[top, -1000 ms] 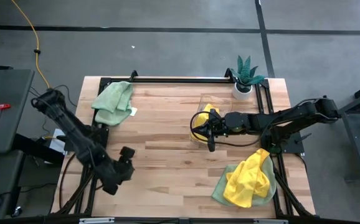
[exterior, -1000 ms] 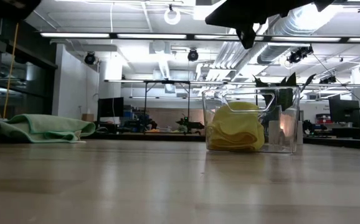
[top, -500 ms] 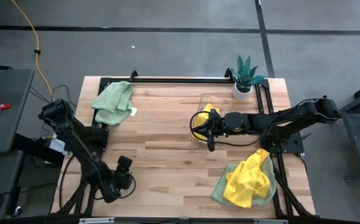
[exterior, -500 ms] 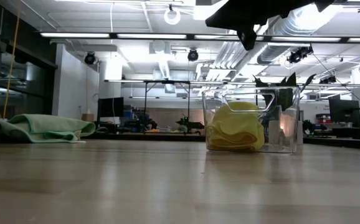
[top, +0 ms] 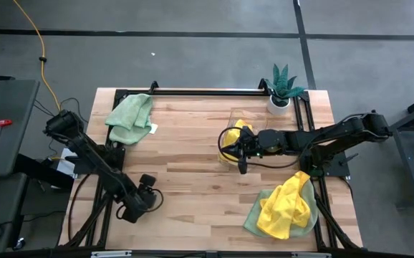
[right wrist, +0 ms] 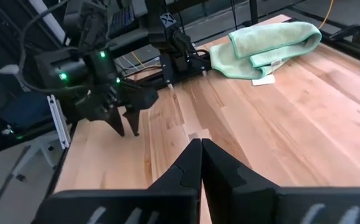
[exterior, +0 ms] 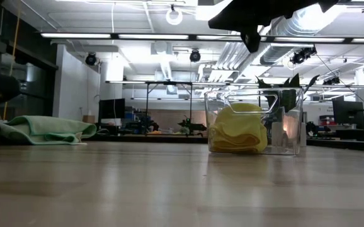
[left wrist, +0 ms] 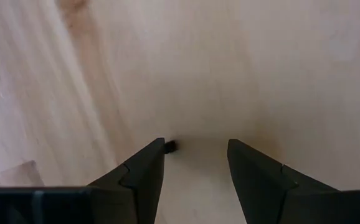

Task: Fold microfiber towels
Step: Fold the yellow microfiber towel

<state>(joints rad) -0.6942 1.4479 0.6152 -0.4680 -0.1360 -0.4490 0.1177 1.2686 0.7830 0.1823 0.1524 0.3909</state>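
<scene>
No brand name or writing can be read anywhere; the only label is a small white tag at the edge of the folded sage green towel, and its print is too small to make out.

The left gripper hangs low over bare wood near the front left of the table, its fingers parted with nothing between them. The folded sage green towel lies well apart from it, at the table's back left corner.

The right gripper is directly above a clear plastic bin, its fingers pressed together and empty. A folded yellow towel sits inside that bin, just beneath it. A loose heap of yellow and sage green towels lies at the front right corner, near the right arm's base. A small potted plant stands at the back right.
</scene>
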